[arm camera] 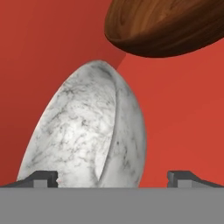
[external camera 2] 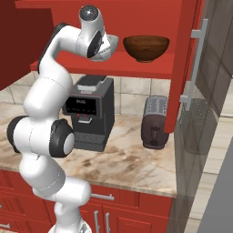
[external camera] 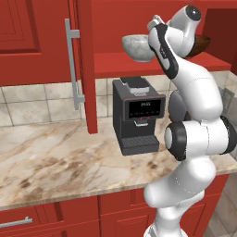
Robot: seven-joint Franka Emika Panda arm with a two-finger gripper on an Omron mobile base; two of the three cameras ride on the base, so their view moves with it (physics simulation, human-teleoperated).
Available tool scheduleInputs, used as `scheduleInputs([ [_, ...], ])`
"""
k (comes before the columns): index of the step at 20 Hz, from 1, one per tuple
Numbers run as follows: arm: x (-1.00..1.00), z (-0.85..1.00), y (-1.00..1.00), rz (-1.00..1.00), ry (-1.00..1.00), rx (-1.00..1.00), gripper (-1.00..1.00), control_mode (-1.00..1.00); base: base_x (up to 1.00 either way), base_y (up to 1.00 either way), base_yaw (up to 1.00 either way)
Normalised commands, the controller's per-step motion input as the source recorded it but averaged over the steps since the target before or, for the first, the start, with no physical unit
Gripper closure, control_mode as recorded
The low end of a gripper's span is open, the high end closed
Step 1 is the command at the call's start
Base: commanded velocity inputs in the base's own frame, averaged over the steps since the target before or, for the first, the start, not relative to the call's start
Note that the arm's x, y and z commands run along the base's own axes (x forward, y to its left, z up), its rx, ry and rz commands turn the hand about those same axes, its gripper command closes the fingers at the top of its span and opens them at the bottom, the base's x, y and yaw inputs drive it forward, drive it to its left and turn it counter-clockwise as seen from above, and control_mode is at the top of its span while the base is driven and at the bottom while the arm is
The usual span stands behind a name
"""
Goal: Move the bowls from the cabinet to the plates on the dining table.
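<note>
Arm's reaching up to the red cabinet shelf [external camera: 139, 64], upper middle of frame. Gripper [arm camera: 112, 178] is spread wide with the marbled bowl [arm camera: 87, 131] between its tips, probably lining up a rim grab. Brown bowl [external camera 2: 146, 48] sits just beside it.

Marbled bowl [arm camera: 83, 131], glossy wooden bowl [arm camera: 166, 26]

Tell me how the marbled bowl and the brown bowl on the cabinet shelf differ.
The marbled bowl is grey-white with veins; the brown bowl is dark, glossy and wood-grained. In the hand view the marbled bowl lies between the open tool tips, while the brown bowl sits farther off. Both are round, deep, upright and rest on the red shelf.
</note>
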Motion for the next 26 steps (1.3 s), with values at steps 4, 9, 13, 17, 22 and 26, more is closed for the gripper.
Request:
scheduleInputs([
  [4,0.06,-0.09,0.01,0.0,0.0,0.0,-1.0,-1.0,0.0,0.0,0.0],
  [9,0.15,0.0,0.01,0.0,0.0,0.0,-1.0,-1.0,0.0,0.0,0.0],
  [13,0.16,-0.01,0.02,0.0,0.0,0.0,-1.0,-1.0,0.0,0.0,0.0],
  [17,0.06,0.0,0.03,0.0,0.01,0.0,-1.0,-1.0,0.0,0.0,0.0],
  [22,0.0,0.0,0.0,0.0,0.0,0.0,1.0,-1.0,0.0,0.0,0.0],
  [26,0.0,0.0,0.0,0.0,0.0,0.0,1.0,-1.0,0.0,0.0,0.0],
])
